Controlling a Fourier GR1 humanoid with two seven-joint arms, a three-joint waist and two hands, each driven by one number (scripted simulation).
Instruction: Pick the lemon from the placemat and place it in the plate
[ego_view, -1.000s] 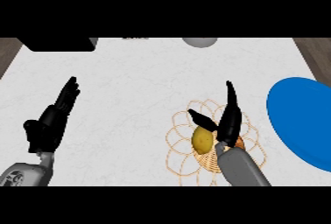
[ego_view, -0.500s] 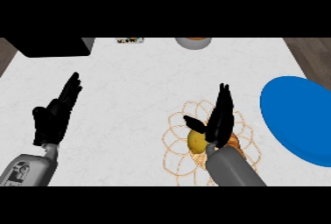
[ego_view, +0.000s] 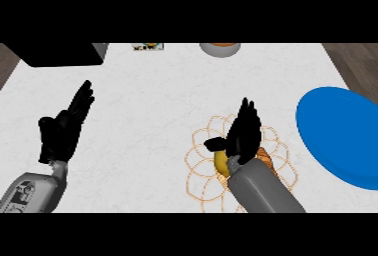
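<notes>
A yellow lemon (ego_view: 220, 163) lies on a round orange lace-pattern placemat (ego_view: 198, 172) at the centre right of the white counter. My right hand (ego_view: 244, 134) is directly over it, fingers straight and pointing away from me, thumb (ego_view: 215, 145) out to the left just above the fruit. The palm and wrist hide most of the lemon, and only its left side shows. A blue plate (ego_view: 341, 135) lies to the right, cut off by the view's edge. My left hand (ego_view: 63, 131) rests open at the left, fingers up.
A black box (ego_view: 57, 53) stands at the back left corner. A small packet (ego_view: 148, 47) and a grey bowl with orange contents (ego_view: 220, 48) sit along the back edge. Wooden floor shows past the counter's far corners.
My right hand has come down and slightly left over the lemon, covering more of it. The view has shifted, bringing the bowl at the back further into sight. The left hand stays open.
</notes>
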